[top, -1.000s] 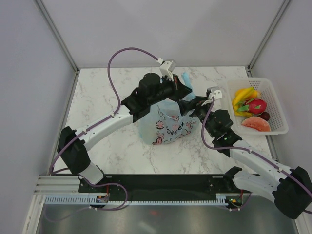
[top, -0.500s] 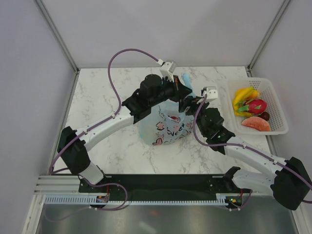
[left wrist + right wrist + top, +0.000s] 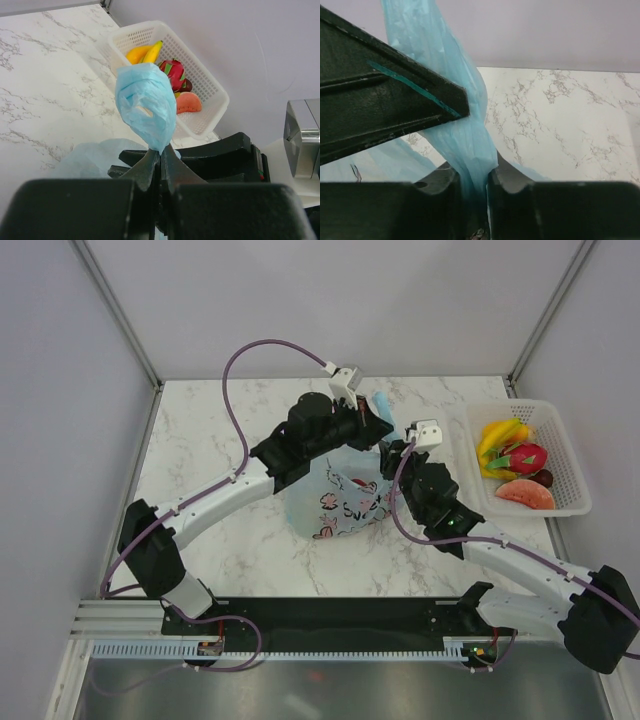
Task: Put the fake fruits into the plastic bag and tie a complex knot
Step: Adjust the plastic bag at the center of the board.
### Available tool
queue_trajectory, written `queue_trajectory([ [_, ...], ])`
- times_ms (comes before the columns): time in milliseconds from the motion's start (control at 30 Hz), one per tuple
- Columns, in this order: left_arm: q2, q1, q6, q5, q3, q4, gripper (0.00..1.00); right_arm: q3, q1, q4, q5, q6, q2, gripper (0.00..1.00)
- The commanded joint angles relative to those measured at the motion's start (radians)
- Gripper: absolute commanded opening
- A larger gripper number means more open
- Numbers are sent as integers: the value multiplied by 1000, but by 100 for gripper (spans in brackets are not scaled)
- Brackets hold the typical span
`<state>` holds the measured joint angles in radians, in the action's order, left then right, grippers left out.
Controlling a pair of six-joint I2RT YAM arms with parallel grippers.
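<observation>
The plastic bag [image 3: 340, 498], light blue with pink doodles, stands mid-table. My left gripper [image 3: 378, 427] is above it, shut on one twisted handle loop [image 3: 146, 105] that sticks up from the fingertips; the left gripper [image 3: 160, 152] shows no gap. My right gripper [image 3: 388, 452] is close beside it, and in its wrist view the right gripper [image 3: 474, 172] is shut on a strand of the plastic bag [image 3: 465, 135]. The fake fruits lie in the white basket: bananas [image 3: 497, 435], dragon fruit [image 3: 527, 456], orange-red slice [image 3: 525, 495], dark ball [image 3: 543, 478].
The white mesh basket [image 3: 575, 475] sits at the table's right edge, also in the left wrist view as the basket [image 3: 212, 107]. A finger of the left gripper [image 3: 385, 100] crosses the right wrist view. Marble table [image 3: 210, 430] is walled by grey panels.
My right gripper has moved left to the bag's top and its jaws have come together on the blue plastic. The left gripper has kept hold of the handle loop.
</observation>
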<state>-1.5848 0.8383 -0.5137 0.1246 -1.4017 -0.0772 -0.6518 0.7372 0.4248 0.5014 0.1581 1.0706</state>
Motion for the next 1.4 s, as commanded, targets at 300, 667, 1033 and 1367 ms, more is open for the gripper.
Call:
queue_trajectory([
  [300, 68, 2, 194, 20, -256, 270, 64, 7, 5, -15, 52, 29, -32, 0],
  [667, 304, 4, 282, -173, -191, 531, 89, -29, 5, -92, 140, 104, -43, 0],
  [1033, 531, 4, 157, -194, -19, 622, 79, -57, 4, -121, 158, 118, -23, 0],
  [1367, 666, 4, -77, -161, 222, 412, 75, -55, 5, -113, 152, 147, -12, 0],
])
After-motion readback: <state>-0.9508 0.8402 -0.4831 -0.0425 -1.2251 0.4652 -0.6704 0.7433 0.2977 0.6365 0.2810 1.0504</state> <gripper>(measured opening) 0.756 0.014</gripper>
